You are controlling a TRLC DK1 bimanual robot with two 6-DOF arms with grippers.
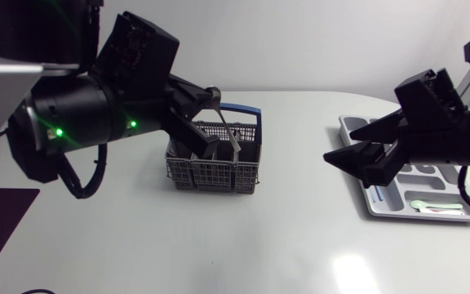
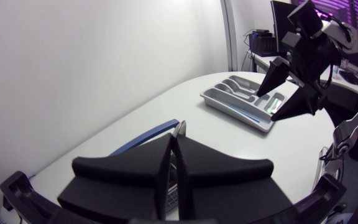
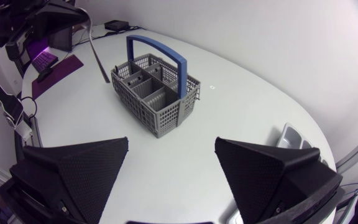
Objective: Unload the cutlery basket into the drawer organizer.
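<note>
The left gripper [image 2: 174, 142], jaws closed on a slim silver utensil [image 1: 233, 137] just above the cutlery basket [image 1: 215, 171], seems mid-extraction and must next stay over the basket while the right gripper, gaping wide by the drawer organizer [image 1: 349, 122], comes over beside it.

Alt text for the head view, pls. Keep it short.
The left hand is shut on a silver piece of cutlery over the grey, blue-handled cutlery basket near the table's middle. At the view's right, the right hand hangs open over one end of the grey drawer organizer.
</note>
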